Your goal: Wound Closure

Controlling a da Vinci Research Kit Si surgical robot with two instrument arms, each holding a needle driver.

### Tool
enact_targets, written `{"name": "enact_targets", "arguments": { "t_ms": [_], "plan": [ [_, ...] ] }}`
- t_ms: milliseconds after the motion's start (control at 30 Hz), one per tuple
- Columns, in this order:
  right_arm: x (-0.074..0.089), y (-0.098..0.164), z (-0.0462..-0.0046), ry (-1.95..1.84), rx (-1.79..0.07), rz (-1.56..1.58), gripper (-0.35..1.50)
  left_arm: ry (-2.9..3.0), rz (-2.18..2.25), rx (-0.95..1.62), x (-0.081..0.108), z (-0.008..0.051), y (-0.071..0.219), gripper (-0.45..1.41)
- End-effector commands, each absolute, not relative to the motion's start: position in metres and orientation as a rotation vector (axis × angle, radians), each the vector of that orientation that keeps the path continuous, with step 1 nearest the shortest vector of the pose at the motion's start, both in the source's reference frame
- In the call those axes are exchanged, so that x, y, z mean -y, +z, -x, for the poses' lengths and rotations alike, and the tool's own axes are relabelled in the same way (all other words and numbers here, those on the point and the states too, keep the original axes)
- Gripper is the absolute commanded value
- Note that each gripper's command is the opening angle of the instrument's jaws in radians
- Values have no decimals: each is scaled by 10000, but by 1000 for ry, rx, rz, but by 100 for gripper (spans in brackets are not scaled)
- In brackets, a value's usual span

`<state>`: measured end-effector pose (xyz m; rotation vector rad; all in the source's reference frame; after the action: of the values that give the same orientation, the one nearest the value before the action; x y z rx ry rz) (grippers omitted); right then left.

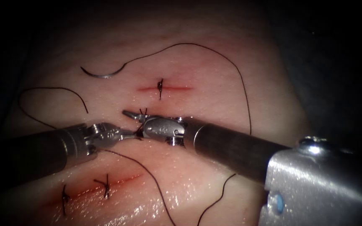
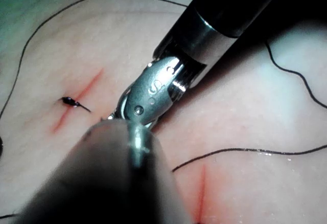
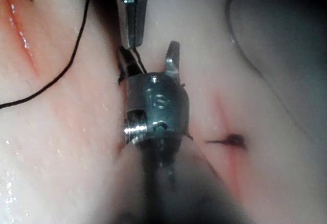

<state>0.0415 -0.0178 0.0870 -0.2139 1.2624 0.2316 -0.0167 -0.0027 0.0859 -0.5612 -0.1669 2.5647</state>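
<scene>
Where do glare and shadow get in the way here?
Endoscope view: dark rim, wet glare on the tissue; the needle lies free on it, well lit. Right wrist view: glints on the right end effector, open and empty; left end effector, shut on thread, partly in shadow, with glints.

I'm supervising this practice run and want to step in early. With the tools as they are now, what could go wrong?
1. The right arm's hand stands open astride the black thread, close beside the dark knot; closing there might nick the knot.
2. The curved steel needle lies free on the pale pork tissue, left of the upper cut; the left arm's hand, shut on the thread, could drag it.
</scene>
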Motion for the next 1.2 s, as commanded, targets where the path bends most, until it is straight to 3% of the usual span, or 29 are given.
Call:
{"name": "enact_targets", "arguments": {
  "t_ms": [33,233,300,333,433,600,633,700,733,800,1200],
  "plan": [
    [173,876,-426,227,-1267,217,148,2572,565,163,24,172,864,-45],
    [179,886,-427,218,-1268,227,148,2571,564,163,25,173,862,-45],
    [182,887,-425,213,-1267,225,135,2576,564,161,25,174,862,-45],
    [184,886,-423,208,-1271,222,106,2576,564,161,25,174,862,-45],
    [189,882,-418,154,-1318,168,-35,2575,563,160,25,175,862,-45],
    [189,881,-419,145,-1310,159,-35,2581,564,159,27,175,860,-45],
    [189,881,-419,144,-1308,157,2,2582,565,159,28,174,858,-45],
    [189,880,-417,158,-1307,174,105,2581,571,155,30,171,855,-45],
    [189,878,-415,176,-1290,191,137,2579,577,151,32,169,853,-45],
    [192,873,-408,198,-1268,211,148,2574,596,139,37,161,847,-45],
    [202,849,-308,253,-1210,238,148,2511,680,59,82,60,827,-45]
  ]
}}
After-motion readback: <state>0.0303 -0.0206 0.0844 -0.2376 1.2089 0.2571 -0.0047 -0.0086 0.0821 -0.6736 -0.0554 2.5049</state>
